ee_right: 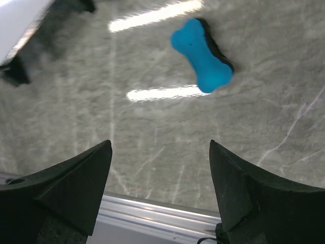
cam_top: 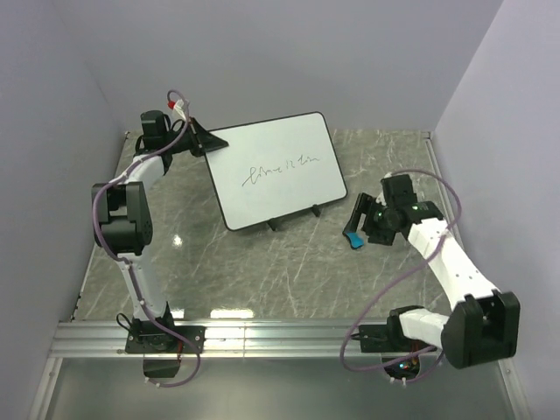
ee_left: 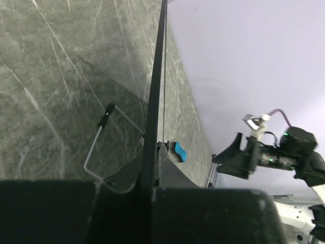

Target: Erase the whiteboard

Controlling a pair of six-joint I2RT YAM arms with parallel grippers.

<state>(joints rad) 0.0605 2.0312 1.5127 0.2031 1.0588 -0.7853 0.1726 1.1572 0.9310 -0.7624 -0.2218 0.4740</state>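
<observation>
The whiteboard (cam_top: 276, 171) stands tilted on silver wire legs at the table's middle back, with a thin dark scribble (cam_top: 282, 168) on its face. My left gripper (cam_top: 201, 140) is shut on the board's upper left edge. In the left wrist view the board's black frame (ee_left: 155, 91) runs edge-on between my left gripper's (ee_left: 151, 168) fingers. My right gripper (cam_top: 360, 219) is open and empty, just above and short of a small blue eraser (cam_top: 353, 239). In the right wrist view the eraser (ee_right: 202, 55) lies on the table ahead of the open gripper (ee_right: 160, 152).
The grey marble table (cam_top: 262, 271) has walls at the back and both sides. An aluminium rail (cam_top: 280, 337) runs along the near edge. The board's stand foot (cam_top: 315, 210) lies left of the eraser. The right arm (ee_left: 269, 152) shows beyond the board.
</observation>
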